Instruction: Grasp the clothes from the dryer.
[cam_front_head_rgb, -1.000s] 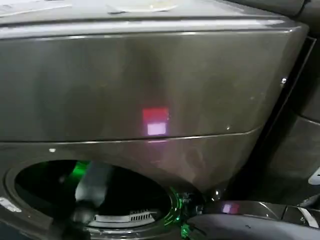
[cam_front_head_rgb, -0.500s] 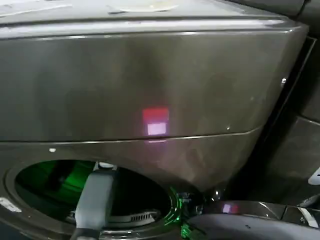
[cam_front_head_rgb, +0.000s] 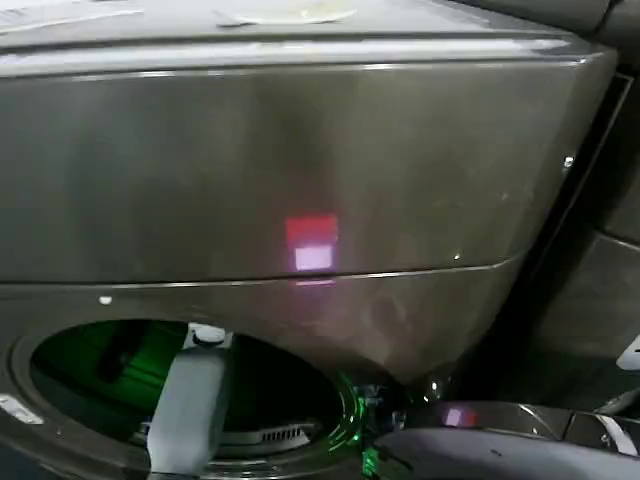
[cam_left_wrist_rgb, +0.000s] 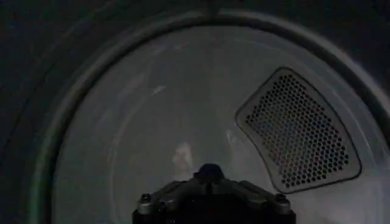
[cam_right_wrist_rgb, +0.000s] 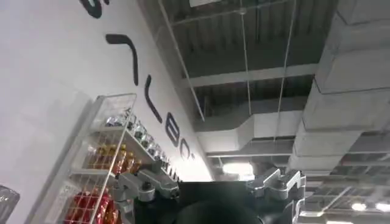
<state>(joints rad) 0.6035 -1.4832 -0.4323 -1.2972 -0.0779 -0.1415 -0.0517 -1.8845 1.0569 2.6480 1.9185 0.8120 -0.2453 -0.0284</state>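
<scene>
Our left arm (cam_front_head_rgb: 190, 405) reaches into the dryer (cam_front_head_rgb: 300, 170) through its round opening, low on the left. The left gripper's jaws are shut, the right gripper's open. No clothes are visible against the drum's bare far wall (cam_left_wrist_rgb: 183, 122), so their position and long axis stay unknown. We should probably search lower.

- The dryer (cam_front_head_rgb: 300, 170) is cut off at the picture's left and near edges, but nearly all of its porthole (cam_front_head_rgb: 180, 390) shows.
- The left gripper (cam_left_wrist_rgb: 210, 201) is cropped; its closed fingertips show at the wrist picture's bottom centre.
- The right gripper (cam_right_wrist_rgb: 210, 195) is cropped likewise.
</scene>
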